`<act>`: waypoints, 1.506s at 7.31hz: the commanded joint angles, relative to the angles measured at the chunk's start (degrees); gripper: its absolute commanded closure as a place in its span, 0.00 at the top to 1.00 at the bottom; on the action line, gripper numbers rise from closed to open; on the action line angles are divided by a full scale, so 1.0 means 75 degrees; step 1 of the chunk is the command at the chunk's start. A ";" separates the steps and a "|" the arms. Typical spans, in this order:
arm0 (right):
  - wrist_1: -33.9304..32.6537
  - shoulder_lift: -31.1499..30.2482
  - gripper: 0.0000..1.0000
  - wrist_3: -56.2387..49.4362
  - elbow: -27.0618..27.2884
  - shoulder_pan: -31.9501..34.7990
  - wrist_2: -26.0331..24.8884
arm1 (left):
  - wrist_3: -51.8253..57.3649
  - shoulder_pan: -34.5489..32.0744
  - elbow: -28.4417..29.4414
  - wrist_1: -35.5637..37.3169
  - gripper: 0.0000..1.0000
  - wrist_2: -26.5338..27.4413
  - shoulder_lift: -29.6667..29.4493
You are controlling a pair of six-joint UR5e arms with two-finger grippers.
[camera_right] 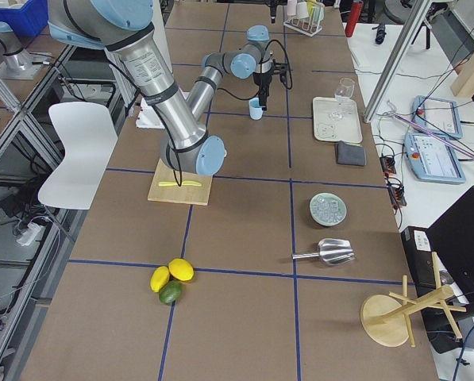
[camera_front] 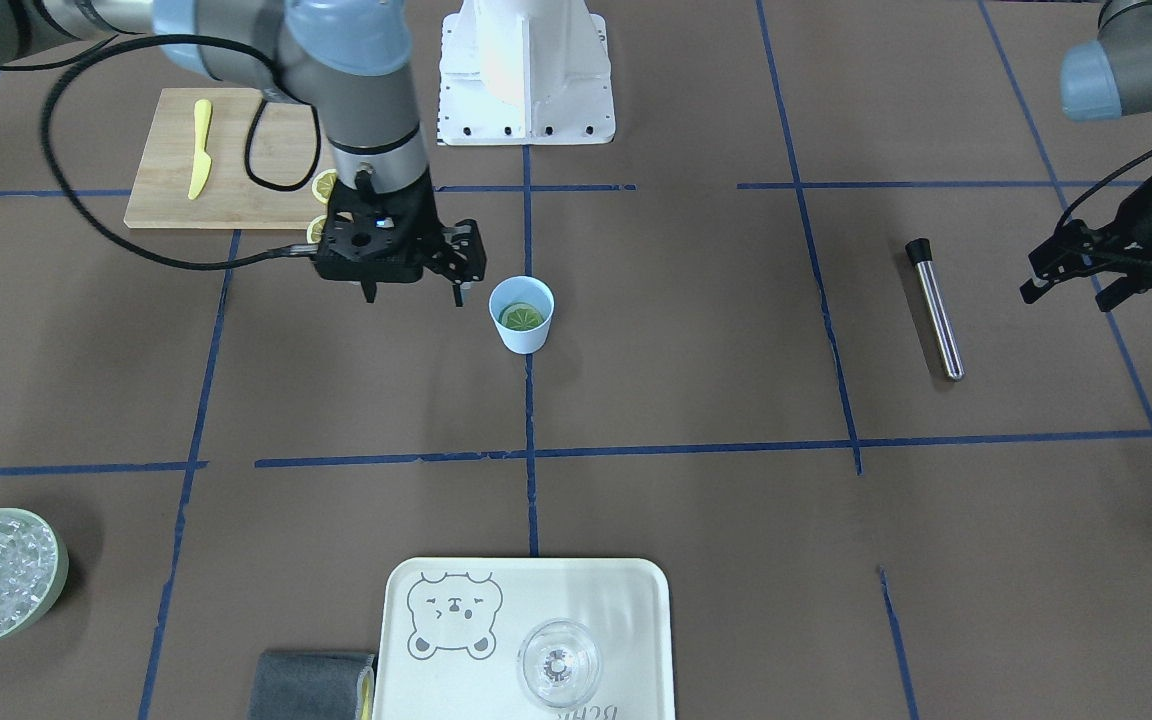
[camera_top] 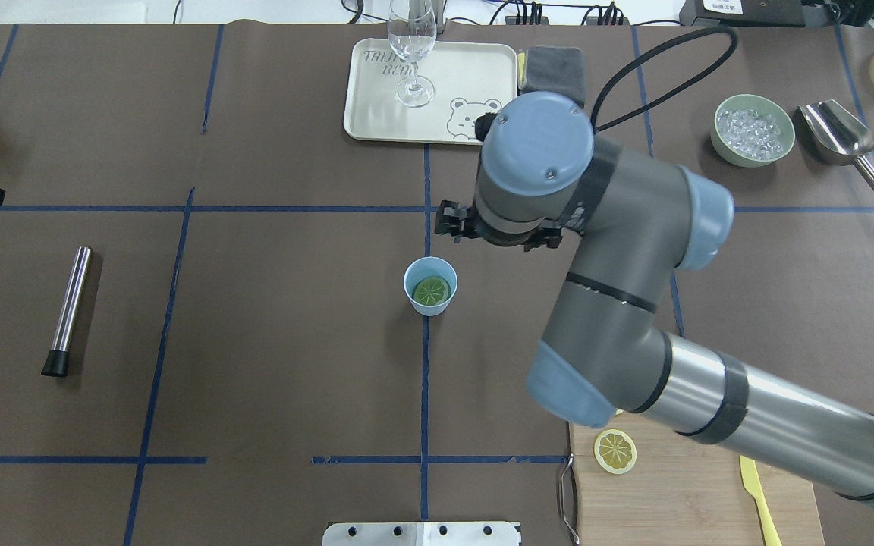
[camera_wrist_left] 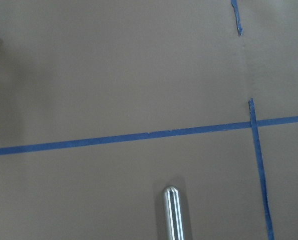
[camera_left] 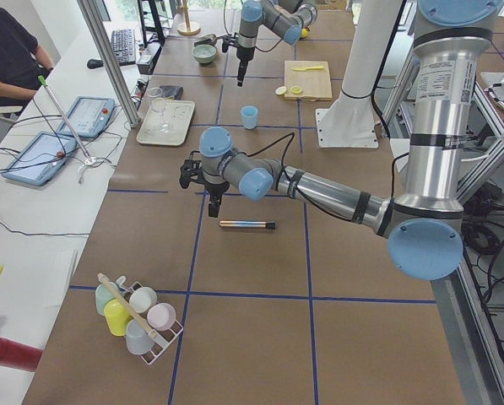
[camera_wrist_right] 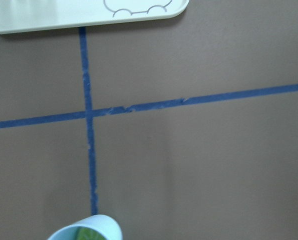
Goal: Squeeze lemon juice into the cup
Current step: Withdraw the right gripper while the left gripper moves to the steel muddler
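Stage: under way, judged not yet near the end.
Lemon (camera_front: 522, 317): lying flat inside the cup (camera_front: 526, 342), wheel face up, tinted greenish in the cup's shade.
Cup: upright on the surface (camera_front: 696, 350), standing on a blue tape line near the middle, with nothing touching it.
Right hand (camera_front: 413, 293): spread and empty, pointing down, raised above the surface just beside the cup on the cutting-board side; no contact with cup or lemon.
Left hand (camera_front: 1066, 296): looks spread and empty, well apart from the cup, near a metal rod (camera_front: 936, 310) lying on the surface.
Done: lemon in the cup, right hand clear of both.
Not shown: any juice in the cup; cannot tell from these views whether a real squeeze took place.
Left to do: probably drawing the right arm away and taking the metal rod with the left hand; if a squeeze is yet to come, taking the lemon out of the cup or picking up another slice.
Spares: more slices (camera_top: 614, 451) on the cutting board (camera_front: 166, 190), with a yellow knife (camera_front: 199, 148) on the same board.
Risk: a light cup, probably easy to tip if the spread hand swings across it on the way out.
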 commanded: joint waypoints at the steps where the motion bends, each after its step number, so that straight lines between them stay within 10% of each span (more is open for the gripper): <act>1: -0.0012 -0.1069 1.00 -0.2046 0.0602 0.1439 0.1096 | -0.0292 0.0397 -0.0200 0.0805 1.00 0.0001 -0.0214; 5: -0.0012 -0.2488 1.00 -0.5260 0.0580 0.3821 0.3149 | -0.0339 0.1203 0.0220 0.1863 1.00 -0.0046 -0.0578; 11: -0.0012 -0.2890 1.00 -0.6298 0.0392 0.4340 0.3386 | -0.0199 0.1521 0.2083 0.0949 1.00 -0.0034 -0.0999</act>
